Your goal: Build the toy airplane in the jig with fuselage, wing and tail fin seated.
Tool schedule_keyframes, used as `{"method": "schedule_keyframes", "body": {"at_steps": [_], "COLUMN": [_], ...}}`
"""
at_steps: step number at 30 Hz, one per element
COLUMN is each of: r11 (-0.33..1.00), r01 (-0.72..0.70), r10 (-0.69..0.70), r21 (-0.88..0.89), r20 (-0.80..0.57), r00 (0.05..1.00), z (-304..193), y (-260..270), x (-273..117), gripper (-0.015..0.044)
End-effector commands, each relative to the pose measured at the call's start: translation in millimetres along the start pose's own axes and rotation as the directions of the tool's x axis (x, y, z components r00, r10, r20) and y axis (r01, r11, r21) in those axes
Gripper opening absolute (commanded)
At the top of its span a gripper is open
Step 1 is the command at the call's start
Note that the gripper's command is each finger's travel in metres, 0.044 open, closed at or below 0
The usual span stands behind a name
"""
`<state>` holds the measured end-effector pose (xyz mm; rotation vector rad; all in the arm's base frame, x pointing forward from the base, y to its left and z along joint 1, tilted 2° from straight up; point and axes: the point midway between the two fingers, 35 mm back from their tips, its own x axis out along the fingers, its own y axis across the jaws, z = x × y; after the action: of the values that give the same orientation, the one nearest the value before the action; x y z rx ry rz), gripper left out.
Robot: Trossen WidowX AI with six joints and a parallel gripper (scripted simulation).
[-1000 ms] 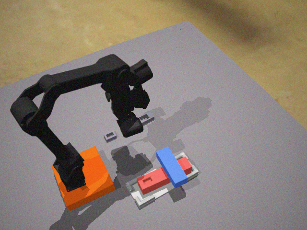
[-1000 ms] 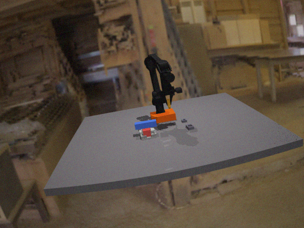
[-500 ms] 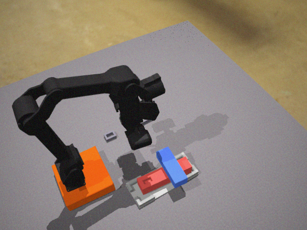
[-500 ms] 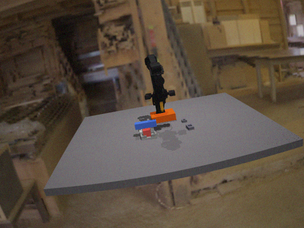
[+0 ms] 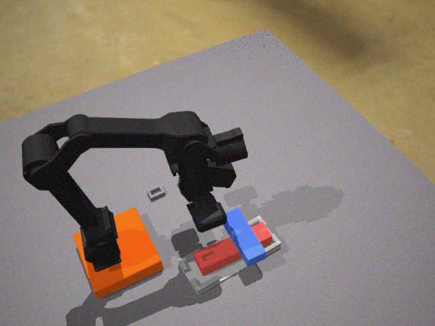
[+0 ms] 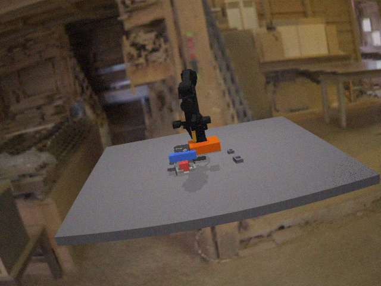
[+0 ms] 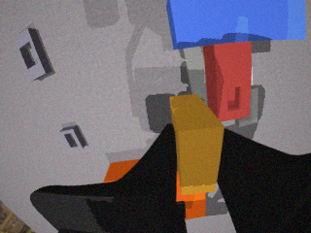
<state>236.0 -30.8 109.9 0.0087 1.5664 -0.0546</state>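
The red fuselage [image 5: 224, 250] [image 6: 184, 166] [image 7: 228, 68] lies flat in the light grey cradle [image 5: 208, 284] [image 7: 195, 80]. The blue wing [image 5: 244, 235] [image 6: 182, 156] [image 7: 233, 19] lies across the top of the fuselage and looks level; its tab and socket are hidden. The tail socket [image 5: 209, 256] [image 7: 234, 100] is empty. My gripper [image 5: 208, 218] [image 7: 186, 128] is shut on the yellow tail fin [image 6: 193, 136] [image 7: 199, 157], which points down. It hangs above the table, beside the tail end of the cradle. In the top view the fingers hide nearly all of the fin.
The orange base block [image 5: 142, 245] [image 6: 206, 146] [image 7: 121, 171] stands under the arm, near the cradle's tail end. Two small grey hollow holders stand off to one side, the smaller [image 5: 156, 193] [image 6: 230, 151] [image 7: 74, 136] and the larger [image 6: 237, 159] [image 7: 45, 53]. The wing overhangs both cradle sides.
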Motion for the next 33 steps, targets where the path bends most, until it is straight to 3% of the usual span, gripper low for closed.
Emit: {"method": "schedule_keyframes", "body": {"at_steps": [1,21,24,33], "r11": [1.000,0.998,0.998,0.998], "r01": [0.003,0.002,0.002,0.002], "r10": [-0.003,-0.003,-0.003,-0.003], "r21": [-0.016,-0.063,-0.063,-0.063], "r20": [-0.005,-0.008,-0.008,-0.008], "r00": [1.000,1.000,1.000,1.000], "z": [-0.3,-11.5,-11.5,-11.5], "y": [-15.0,-72.6,-72.6,-72.6], "x": [4.9,18.1,18.1,18.1], "gripper": [0.0000,0.0000,0.0066,0.0066]}}
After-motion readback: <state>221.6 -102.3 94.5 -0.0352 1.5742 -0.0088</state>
